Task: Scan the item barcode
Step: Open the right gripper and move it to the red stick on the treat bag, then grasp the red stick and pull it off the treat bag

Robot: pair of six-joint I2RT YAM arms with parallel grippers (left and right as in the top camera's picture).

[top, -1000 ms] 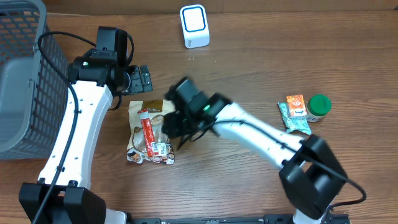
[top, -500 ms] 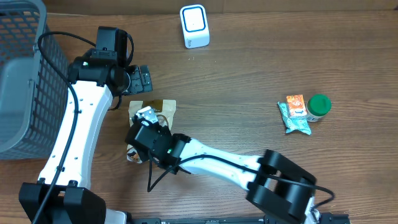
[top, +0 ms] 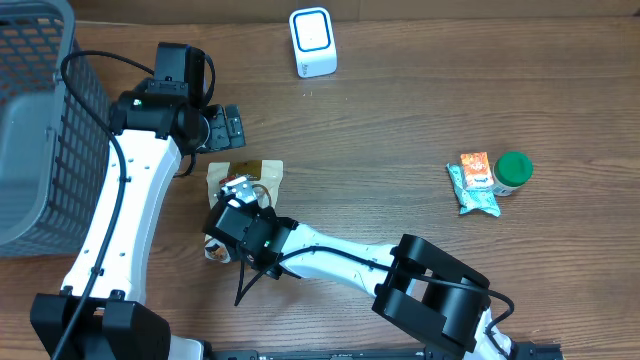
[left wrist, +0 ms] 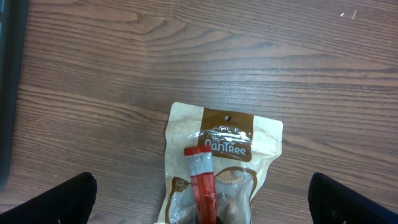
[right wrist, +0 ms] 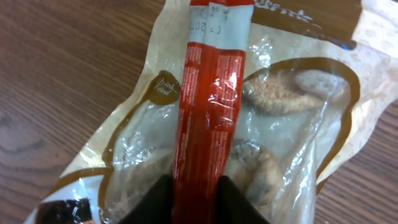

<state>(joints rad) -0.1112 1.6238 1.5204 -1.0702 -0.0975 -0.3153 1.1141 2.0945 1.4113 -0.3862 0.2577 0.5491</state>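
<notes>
Red stick packet (right wrist: 208, 93) lay lengthwise on a windowed snack pouch (left wrist: 261, 140), flat on the tabletop (top: 420, 120), left of centre. Right fingers (right wrist: 163, 200) appeared to pinch the stick across its narrow width near one end. Left fingers (left wrist: 62, 202) were spread wide above the pouch, holding nothing. Stick judged light, with slick film and a soft body, so likely to bend or slip. A grip nearer the middle would suit it better. The crinkly pouch could drag along.

The table (left wrist: 93, 50) is presenting matt, grained wood. The pouch (left wrist: 264, 134) is showing matt paper-look film around a glossy clear window. The red stick (right wrist: 211, 93) is reflecting light off glossy, crinkled plastic wrap. The basket (top: 30, 60) is showing grey plastic mesh.
</notes>
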